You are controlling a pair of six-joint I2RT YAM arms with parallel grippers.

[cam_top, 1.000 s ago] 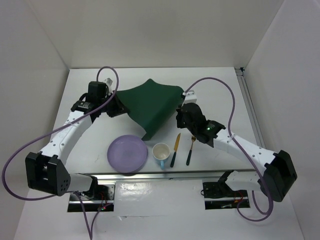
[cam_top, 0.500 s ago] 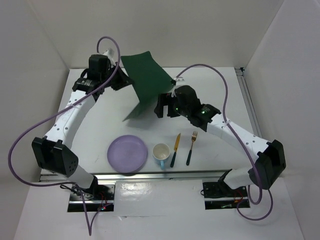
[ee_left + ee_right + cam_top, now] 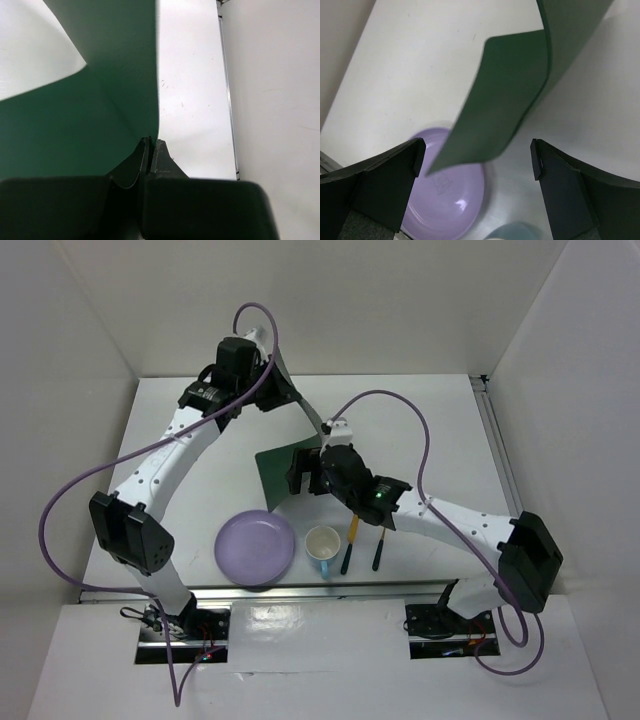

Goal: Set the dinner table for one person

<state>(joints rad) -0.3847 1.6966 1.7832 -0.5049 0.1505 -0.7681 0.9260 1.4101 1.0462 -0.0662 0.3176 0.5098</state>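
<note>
- Overhead view: bright, even, diffuse light from above. The large white rectangular tabletop [image 3: 450, 430] is nearly washed out, and shadows are faint and soft-edged.
- Shiny metal strip at near edge [image 3: 320, 602]: mirror glare.
- Left wrist view: dark green cloth placemat [image 3: 90, 125] evenly lit, edge crisp.
- Right wrist view: round lilac plastic plate [image 3: 450, 200] blurred; right gripper's black fingers [image 3: 375, 182] dark and out of focus.

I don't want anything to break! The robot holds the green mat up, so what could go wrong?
The left gripper pinches only the edge of the placemat, so it might slip out. Its loose end hangs close to the purple plate and the cup; a swing could knock them. The right gripper is open, so nothing steadies that end.
</note>
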